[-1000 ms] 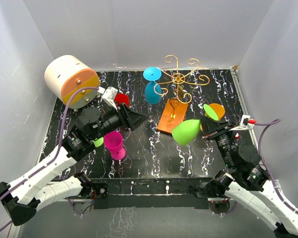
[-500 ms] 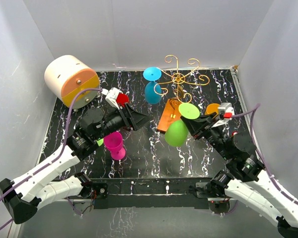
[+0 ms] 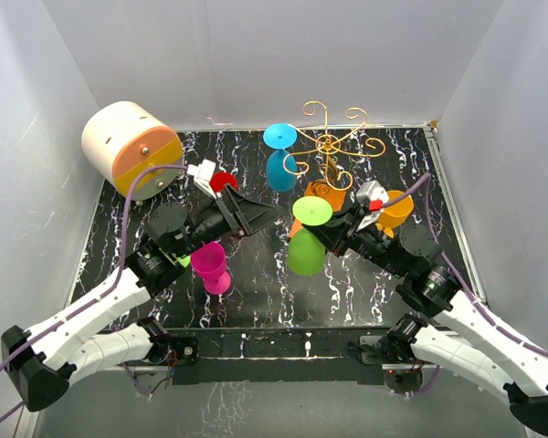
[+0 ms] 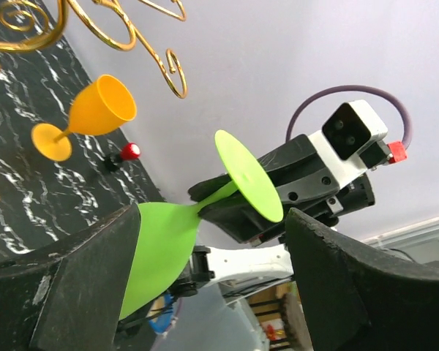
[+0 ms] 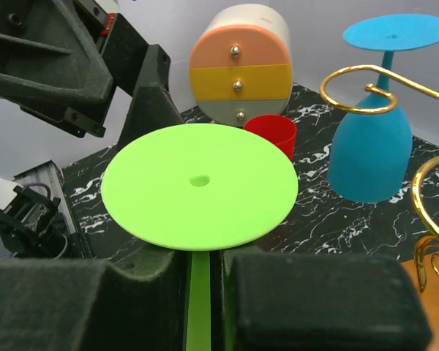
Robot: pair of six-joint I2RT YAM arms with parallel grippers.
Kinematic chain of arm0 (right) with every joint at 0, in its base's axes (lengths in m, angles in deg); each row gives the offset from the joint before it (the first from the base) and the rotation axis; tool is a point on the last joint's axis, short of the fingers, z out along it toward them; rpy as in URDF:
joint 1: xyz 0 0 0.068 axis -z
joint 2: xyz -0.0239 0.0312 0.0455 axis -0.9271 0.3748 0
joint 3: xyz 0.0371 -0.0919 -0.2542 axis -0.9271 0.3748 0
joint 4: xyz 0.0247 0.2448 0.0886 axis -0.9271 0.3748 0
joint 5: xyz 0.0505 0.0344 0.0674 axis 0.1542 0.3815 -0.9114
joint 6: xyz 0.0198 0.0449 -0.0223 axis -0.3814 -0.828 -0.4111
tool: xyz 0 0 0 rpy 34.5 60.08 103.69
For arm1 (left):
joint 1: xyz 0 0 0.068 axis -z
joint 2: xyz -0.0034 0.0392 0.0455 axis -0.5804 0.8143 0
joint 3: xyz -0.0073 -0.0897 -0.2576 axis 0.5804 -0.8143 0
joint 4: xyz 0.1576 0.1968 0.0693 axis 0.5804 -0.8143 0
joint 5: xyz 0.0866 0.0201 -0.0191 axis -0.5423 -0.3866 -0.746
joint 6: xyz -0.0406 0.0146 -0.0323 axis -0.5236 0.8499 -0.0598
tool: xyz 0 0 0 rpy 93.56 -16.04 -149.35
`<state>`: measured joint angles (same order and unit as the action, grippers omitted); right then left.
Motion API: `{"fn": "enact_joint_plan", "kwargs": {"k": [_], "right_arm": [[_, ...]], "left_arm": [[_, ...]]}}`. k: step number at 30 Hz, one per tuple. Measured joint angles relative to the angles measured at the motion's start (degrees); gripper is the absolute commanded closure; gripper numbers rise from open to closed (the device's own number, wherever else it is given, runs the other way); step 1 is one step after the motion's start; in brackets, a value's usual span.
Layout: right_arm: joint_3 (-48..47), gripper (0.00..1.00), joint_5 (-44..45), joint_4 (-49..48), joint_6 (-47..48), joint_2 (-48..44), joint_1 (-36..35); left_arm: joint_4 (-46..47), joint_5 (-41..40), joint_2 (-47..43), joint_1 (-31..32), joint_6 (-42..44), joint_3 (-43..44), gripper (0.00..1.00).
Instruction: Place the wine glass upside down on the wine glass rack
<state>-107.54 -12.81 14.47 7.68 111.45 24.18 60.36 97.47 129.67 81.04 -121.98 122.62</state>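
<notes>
Two pincers meet above the black marbled tabletop (image 3: 256, 278): the right pincer (image 5: 203, 274) pinches the stem of the lime-green plastic wine glass (image 3: 305, 255), held foot-up and bowl-down, while the left pincer (image 3: 263, 217) stands spread wide beside it, gripping nothing. The glass hangs in the air in front of the gold wire wine glass rack (image 3: 329, 143) at the rear, apart from it. A blue plastic wine glass (image 3: 280, 169) hangs inverted from one curled arm.

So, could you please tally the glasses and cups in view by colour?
Green glasses: 2
Blue wine glass: 1
Orange wine glass: 1
Pink wine glass: 1
Red cup: 1
Total: 6
</notes>
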Motion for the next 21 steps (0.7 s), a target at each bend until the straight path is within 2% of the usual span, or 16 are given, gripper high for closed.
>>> {"fn": "enact_joint_plan", "kwargs": {"k": [4, 8, 14, 21], "right_arm": [[-0.1, 1.0, -2.0, -0.3, 0.4, 1.6, 0.0], [-0.4, 1.0, -3.4, -0.1, 0.8, 2.3, 0.0], [-1.0, 1.0, -4.2, 0.7, 2.1, 3.0, 0.0], [-1.3, 1.0, -4.4, 1.1, 3.9, 4.2, 0.0]], "left_arm": [[6.6, 1.9, 3.9, 0.0, -5.7, -1.9, 0.21], [8.0, 3.1, 7.3, 0.0, -8.3, -1.6, 0.23], [4.5, 4.6, 9.1, 0.0, -11.2, 2.6, 0.39], [1.9, 5.2, 8.6, 0.0, -12.2, 3.1, 0.57]]}}
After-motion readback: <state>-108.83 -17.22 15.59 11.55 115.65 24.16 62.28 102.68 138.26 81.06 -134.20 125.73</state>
